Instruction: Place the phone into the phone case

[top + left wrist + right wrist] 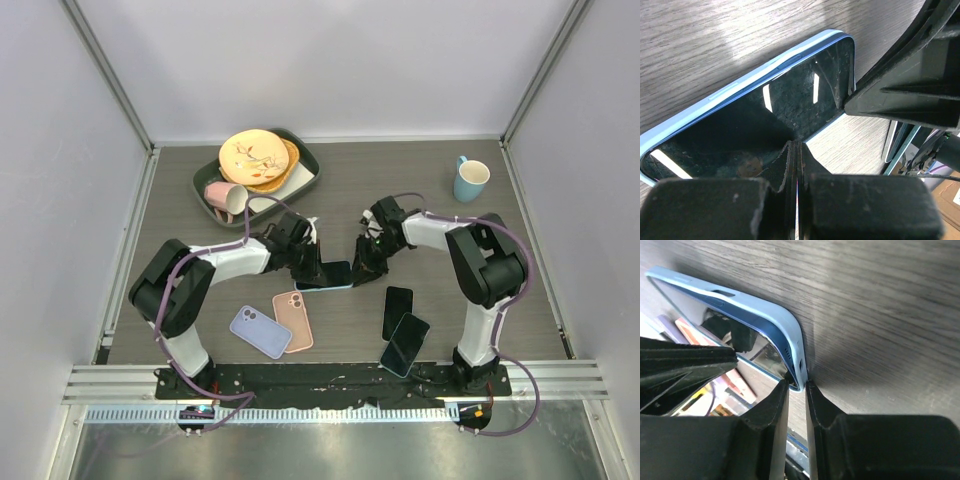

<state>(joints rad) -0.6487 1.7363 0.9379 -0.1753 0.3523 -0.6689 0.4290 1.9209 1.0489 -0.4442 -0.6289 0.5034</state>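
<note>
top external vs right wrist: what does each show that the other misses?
Only top external: the tray holding plates and a pink mug, the blue mug, two bare dark phones, and both whole arms.
Only right wrist: the right gripper closed on the corner of the light-blue case, plus the port holes in that edge.
Both: the phone lying in the light-blue case on the table, with the left gripper down on it.
</note>
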